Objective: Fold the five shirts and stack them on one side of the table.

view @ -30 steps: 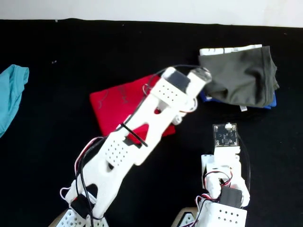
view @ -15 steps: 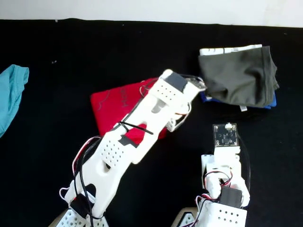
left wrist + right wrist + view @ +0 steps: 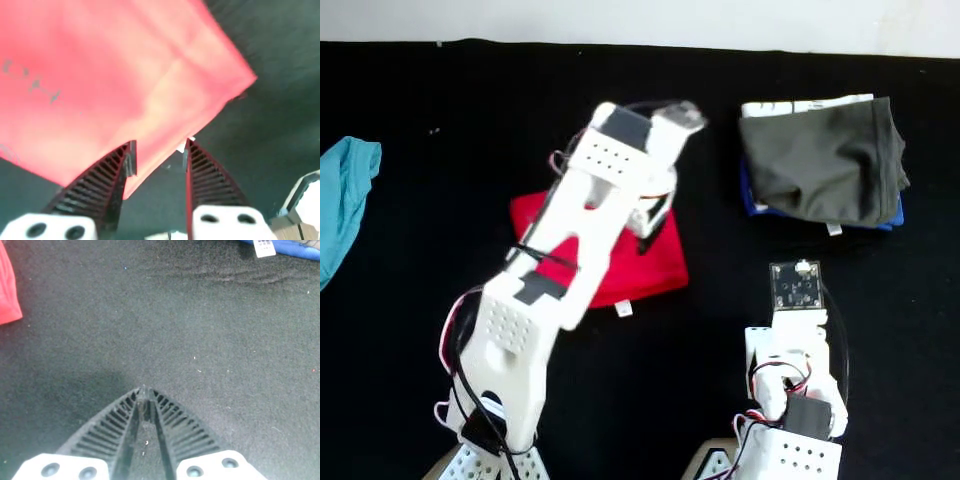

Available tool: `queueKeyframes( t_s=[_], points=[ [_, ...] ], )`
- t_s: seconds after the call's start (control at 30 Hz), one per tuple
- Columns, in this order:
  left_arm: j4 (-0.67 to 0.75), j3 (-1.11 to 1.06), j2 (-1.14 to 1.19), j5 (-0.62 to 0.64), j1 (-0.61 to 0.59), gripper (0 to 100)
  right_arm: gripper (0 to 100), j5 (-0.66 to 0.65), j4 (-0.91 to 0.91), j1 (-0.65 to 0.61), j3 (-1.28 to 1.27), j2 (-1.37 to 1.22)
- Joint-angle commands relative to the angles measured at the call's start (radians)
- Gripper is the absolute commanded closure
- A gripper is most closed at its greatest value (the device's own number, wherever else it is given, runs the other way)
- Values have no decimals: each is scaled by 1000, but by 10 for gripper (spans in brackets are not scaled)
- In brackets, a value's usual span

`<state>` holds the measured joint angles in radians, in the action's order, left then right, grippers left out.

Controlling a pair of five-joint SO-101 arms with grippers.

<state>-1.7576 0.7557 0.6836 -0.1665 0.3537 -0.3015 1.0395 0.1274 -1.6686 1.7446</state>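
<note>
A folded red shirt [image 3: 620, 262] lies mid-table, and in the left wrist view the red shirt [image 3: 110, 75] lies just beyond the fingertips. My left gripper [image 3: 157, 150] hangs open over its edge with nothing between the fingers; from above the left gripper [image 3: 653, 218] is over the shirt's far right part. A stack of folded shirts [image 3: 825, 160], dark grey on top of blue and white, sits at the back right. One teal shirt [image 3: 345, 195] lies unfolded at the left edge. My right gripper [image 3: 144, 396] is shut and empty, low over the bare black cloth.
The black table cloth [image 3: 450, 100] covers the whole surface. The right arm [image 3: 790, 350] is folded back at the front right. In the right wrist view a blue shirt edge with a white tag [image 3: 263, 246] and the red shirt's corner [image 3: 7, 290] show.
The left arm has swung left, away from the grey-topped stack, and now stands over the red shirt. The right arm has not moved.
</note>
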Motion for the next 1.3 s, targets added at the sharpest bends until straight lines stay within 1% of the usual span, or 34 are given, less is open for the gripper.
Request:
queueKeyframes(
  t_s=[0.0, 0.1, 0.2, 0.27, 0.4, 0.47, 0.53, 0.57, 0.6, 0.77, 0.9, 1.07, 1.13, 1.17, 1.2, 1.27],
  points=[
    [11, -133, 12, 6, -8, 867, 991, -8, -1, 7, -134, 7],
    [94, -254, 18, 6, 2, 898, 991, -8, -1, 7, -134, 7],
    [146, -321, -4, 8, 8, 900, 991, -8, -1, 7, -134, 7],
    [147, -321, -54, 9, 8, 901, 991, -8, -1, 7, -134, 7],
    [141, -329, -251, 9, -1, 899, 991, -8, -1, 7, -134, 7],
    [94, -349, -360, 9, -15, 899, 991, -8, -1, 7, -134, 7],
    [68, -421, -449, 9, -38, 901, 991, -8, -1, 7, -134, 7],
    [78, -492, -484, 8, -62, 901, 991, -8, -1, 7, -134, 7],
    [112, -578, -510, 8, -84, 901, 991, -8, -1, 7, -134, 7],
    [404, -1029, -638, 3, -151, 899, 991, -9, -1, 7, -134, 8],
    [600, -1239, -707, 3, -173, 899, 991, -9, -1, 7, -134, 8],
    [798, -1437, -707, -9, -176, 899, 991, -9, -1, 5, -134, 8],
    [825, -1468, -719, -43, -197, 901, 991, -9, -1, 5, -134, 8],
    [821, -1460, -722, -40, -205, 901, 991, -8, -1, 5, -134, 8],
    [799, -1445, -731, -40, -216, 901, 991, -8, -1, 5, -134, 8],
    [713, -1405, -777, -41, -237, 901, 991, -8, -1, 5, -134, 8]
  ],
)
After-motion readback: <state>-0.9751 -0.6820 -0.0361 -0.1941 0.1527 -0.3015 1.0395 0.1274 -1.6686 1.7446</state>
